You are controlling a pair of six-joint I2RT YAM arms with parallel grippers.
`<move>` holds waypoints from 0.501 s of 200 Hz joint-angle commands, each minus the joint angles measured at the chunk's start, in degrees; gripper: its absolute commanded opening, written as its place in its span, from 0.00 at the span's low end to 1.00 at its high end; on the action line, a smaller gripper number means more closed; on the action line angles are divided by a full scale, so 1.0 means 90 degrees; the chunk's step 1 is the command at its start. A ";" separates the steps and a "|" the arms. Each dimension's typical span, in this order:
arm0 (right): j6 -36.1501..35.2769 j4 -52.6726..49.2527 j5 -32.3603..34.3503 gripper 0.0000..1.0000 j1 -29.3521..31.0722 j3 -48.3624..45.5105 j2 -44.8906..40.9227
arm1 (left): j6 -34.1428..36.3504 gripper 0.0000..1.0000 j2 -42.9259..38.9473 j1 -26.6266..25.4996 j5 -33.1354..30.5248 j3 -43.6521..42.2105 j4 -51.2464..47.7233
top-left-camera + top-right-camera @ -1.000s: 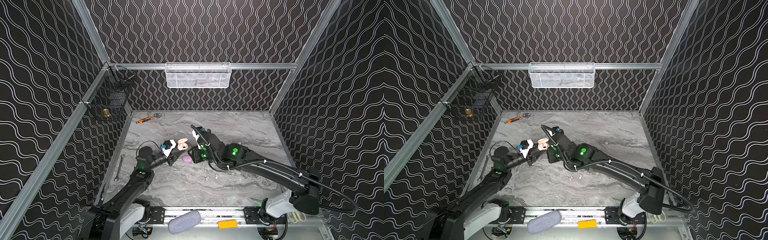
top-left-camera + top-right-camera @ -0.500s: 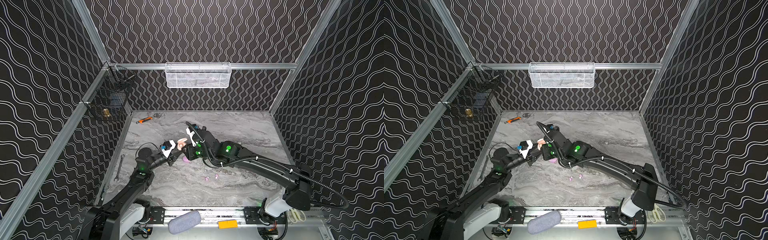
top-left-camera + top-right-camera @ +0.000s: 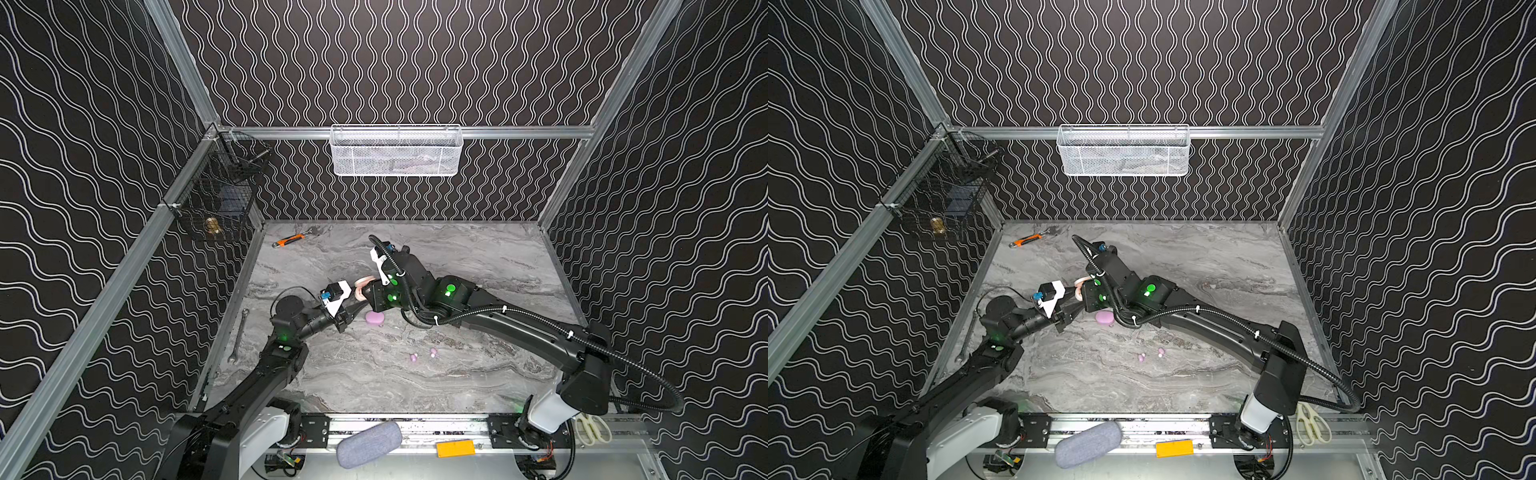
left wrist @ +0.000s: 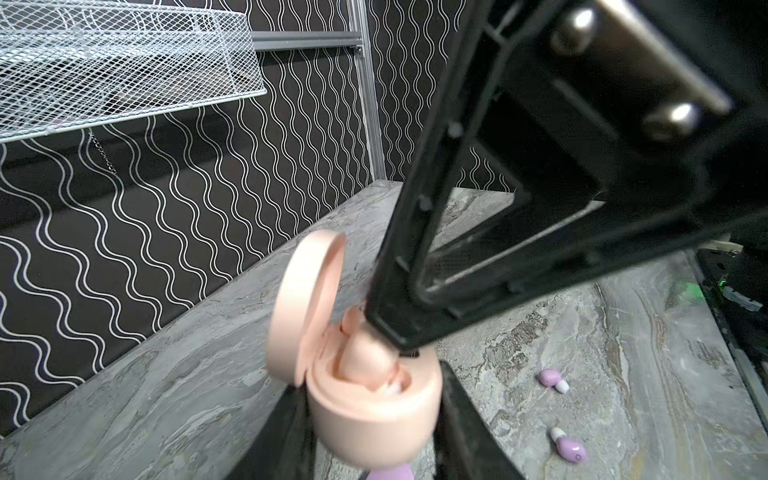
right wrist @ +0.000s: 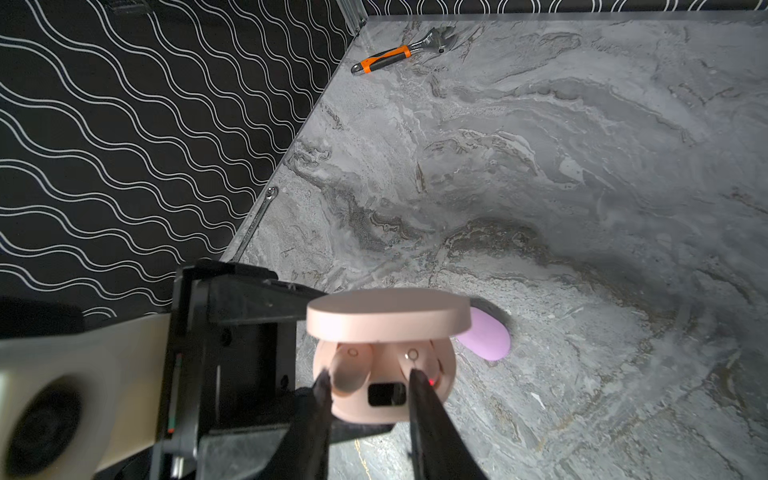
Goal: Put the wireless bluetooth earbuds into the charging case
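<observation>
Nearest me, two lilac earbuds (image 3: 413,356) lie loose on the marble table (image 3: 478,386), well apart from either pincer. Just beyond them the shut lilac case (image 3: 374,318) lies flat.

Next comes the part that matters. My left gripper (image 4: 374,432) is clamped on the base of the peach charging case (image 4: 374,399), whose lid (image 4: 305,307) is hinged open. My right gripper (image 5: 370,386) comes in from above, jaws narrow but parted, with nothing pinched between them as far as I can see.

One peach earbud (image 5: 413,356) sits down in its well. The other peach earbud (image 5: 351,368) stands proud, its long axis pointing up out of the well, against or just beside one right fingertip (image 5: 323,384). I judge the next move is a short push down along that axis, and the right arm is the one placed for it.

Farthest off, an orange-handled adjustable wrench (image 3: 291,240) lies by the back wall.

I can read no brand or lettering anywhere. The case front shows only a dark window and a red light.
</observation>
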 commanded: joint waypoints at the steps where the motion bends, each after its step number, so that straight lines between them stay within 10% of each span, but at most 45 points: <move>1: -0.0040 0.0176 -0.0109 0.33 0.0000 0.0098 0.0046 | -0.0092 0.00 -0.0004 -0.0012 0.0079 0.0001 0.0194; 100: -0.0109 0.0050 -0.0060 0.24 -0.0049 0.0127 0.0074 | -0.0170 0.00 -0.0034 0.0001 0.0120 0.0022 0.0203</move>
